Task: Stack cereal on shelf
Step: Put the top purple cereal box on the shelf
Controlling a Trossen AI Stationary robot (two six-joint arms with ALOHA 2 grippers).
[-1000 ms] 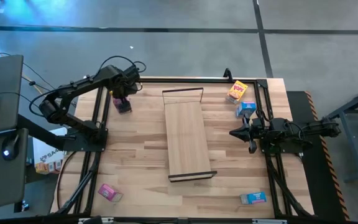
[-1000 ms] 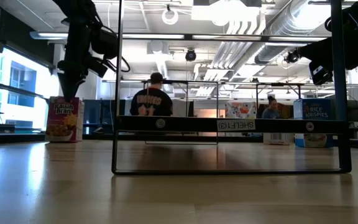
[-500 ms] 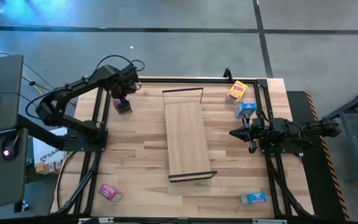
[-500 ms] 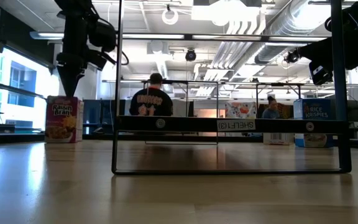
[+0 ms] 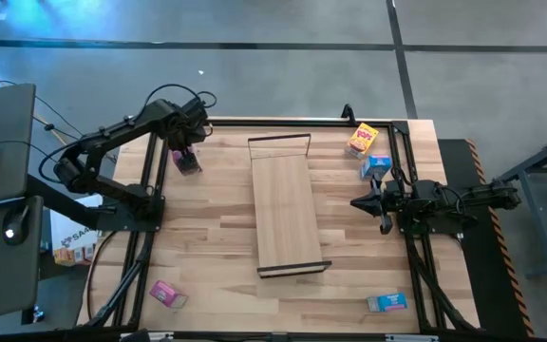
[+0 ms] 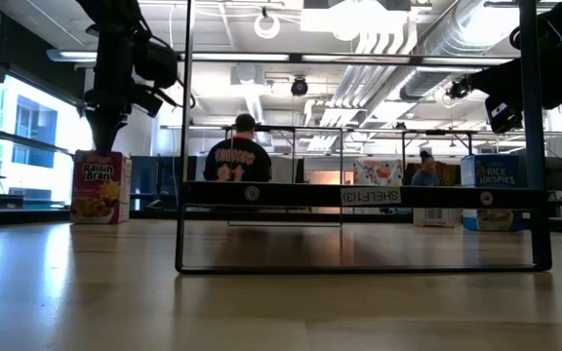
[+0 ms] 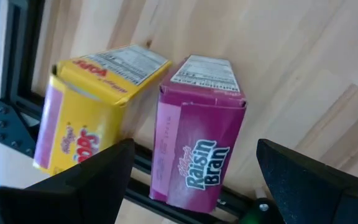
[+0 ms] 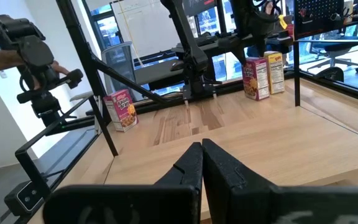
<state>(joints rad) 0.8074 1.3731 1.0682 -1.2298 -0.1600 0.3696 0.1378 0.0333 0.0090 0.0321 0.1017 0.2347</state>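
A pink Raisin Bran cereal box (image 7: 197, 137) and a yellow cereal box (image 7: 86, 112) stand upright side by side on the tabletop at the far left. My left gripper (image 7: 194, 146) hangs open just above them, pointing down, with its fingers on either side of the pink box (image 6: 100, 187) and not touching it. The shelf (image 5: 286, 211) lies along the table's middle with nothing on it. My right gripper (image 5: 359, 202) waits shut at the right, held level above the table.
A yellow box (image 5: 363, 139) and a blue box (image 5: 376, 166) stand at the far right. A pink box (image 5: 166, 294) stands near left and a blue box (image 5: 387, 302) is near right. Black frame rails (image 5: 150, 180) run along the table's left and right sides.
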